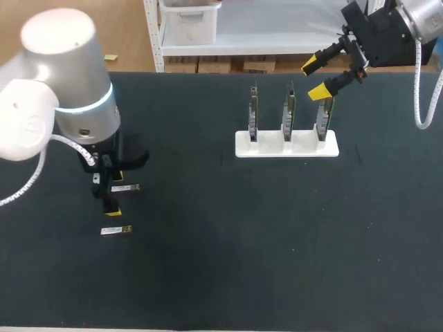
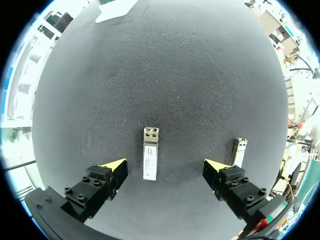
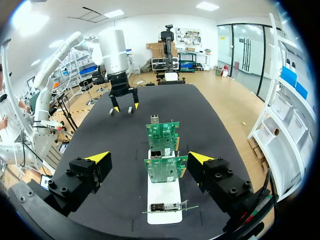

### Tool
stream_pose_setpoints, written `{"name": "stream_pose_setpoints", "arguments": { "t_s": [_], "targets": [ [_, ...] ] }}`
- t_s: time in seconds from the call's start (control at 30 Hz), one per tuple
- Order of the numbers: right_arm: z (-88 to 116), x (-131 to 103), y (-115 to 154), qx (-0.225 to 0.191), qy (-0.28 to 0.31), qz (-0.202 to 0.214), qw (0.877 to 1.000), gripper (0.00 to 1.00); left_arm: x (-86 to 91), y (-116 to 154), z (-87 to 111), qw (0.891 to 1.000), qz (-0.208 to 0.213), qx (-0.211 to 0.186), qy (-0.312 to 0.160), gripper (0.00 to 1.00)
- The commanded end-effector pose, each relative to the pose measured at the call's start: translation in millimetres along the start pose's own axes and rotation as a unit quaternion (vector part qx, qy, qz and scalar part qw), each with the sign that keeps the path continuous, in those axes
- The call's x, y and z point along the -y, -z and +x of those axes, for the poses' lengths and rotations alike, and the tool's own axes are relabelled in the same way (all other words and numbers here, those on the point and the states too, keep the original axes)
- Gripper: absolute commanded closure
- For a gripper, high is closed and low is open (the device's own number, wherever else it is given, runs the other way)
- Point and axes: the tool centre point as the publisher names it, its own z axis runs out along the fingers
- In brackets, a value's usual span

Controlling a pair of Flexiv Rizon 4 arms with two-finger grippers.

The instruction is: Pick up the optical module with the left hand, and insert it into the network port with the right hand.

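We are at a robotics lab bench set up for electronics handling, not a home, a kitchen or a shop. Our left arm [image 1: 69, 76] and right arm [image 1: 423, 15] come in over a wide table [image 1: 277, 263] covered with a dark mat. On it stands a white holder [image 1: 286, 146] with three green circuit boards [image 3: 166, 169] upright in its slots. Two small metal optical modules [image 1: 125, 187] lie loose on the mat near the left arm.

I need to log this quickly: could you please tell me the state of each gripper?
Left gripper: open, straddling an optical module, not gripping it.
Right gripper: open, holding nothing.
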Motion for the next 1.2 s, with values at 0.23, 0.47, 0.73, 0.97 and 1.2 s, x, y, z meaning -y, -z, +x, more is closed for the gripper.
{"name": "stream_pose_setpoints", "arguments": {
  "t_s": [0.23, 0.47, 0.73, 0.97, 1.2],
  "targets": [
    [0, -2, 0, 0.0, 0.0, 0.002, 1.0, 0.0, -3.5, -4, -1.4, 1.0, 0.004, 0.001, 0.001, 0.0],
    [0, -2, 0, 0.0, 0.0, 0.002, 1.0, 0.0, -3.0, -6, -0.7, 1.0, 0.015, 0.006, -0.002, 1.0],
    [0, -2, 0, 0.0, 0.0, 0.002, 1.0, 0.0, -3.7, -7, 0.8, 1.0, 0.018, 0.004, -0.003, 1.0],
    [0, -2, 0, 0.0, 0.0, 0.002, 1.0, 0.0, -4.6, -6, -5.1, 1.0, 0.023, 0.01, -0.006, 1.0],
    [0, -2, 0, 0.0, 0.0, 0.002, 1.0, 0.0, -15.4, 15, -18.1, 0.999, 0.005, 0.052, 0.007, 1.0]
  ]
}}
